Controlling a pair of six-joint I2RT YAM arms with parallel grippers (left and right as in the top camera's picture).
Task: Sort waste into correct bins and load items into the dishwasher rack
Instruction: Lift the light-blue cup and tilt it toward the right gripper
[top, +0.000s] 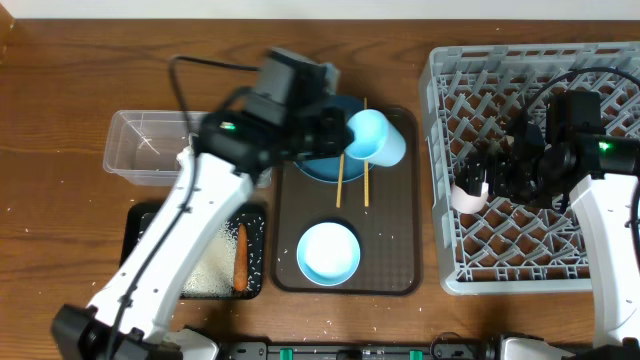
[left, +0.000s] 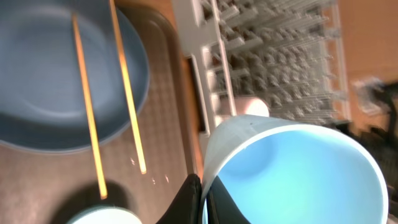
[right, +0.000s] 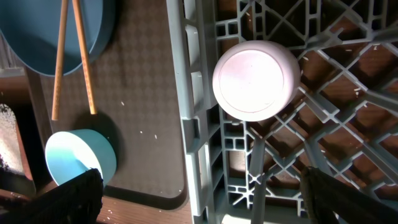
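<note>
My left gripper (left: 203, 198) is shut on the rim of the light blue cup (left: 292, 174), one finger inside and one outside. The cup (top: 377, 137) hangs tilted above the dark blue plate (top: 322, 165) and the two chopsticks (top: 340, 175). A light blue bowl (top: 328, 252) sits at the near end of the brown tray (top: 395, 250). The pale pink cup (right: 256, 79) stands upside down in the grey dishwasher rack (top: 540, 80). My right gripper (right: 214, 199) is open above the rack's left edge, holding nothing. Rice and a carrot (top: 240, 258) lie in the black tray (top: 258, 215).
A clear plastic tub (top: 150, 145) stands at the back left, partly hidden by my left arm. The rack's pegs (left: 273, 62) fill the right side. Stray rice grains dot the wooden table near the front edge.
</note>
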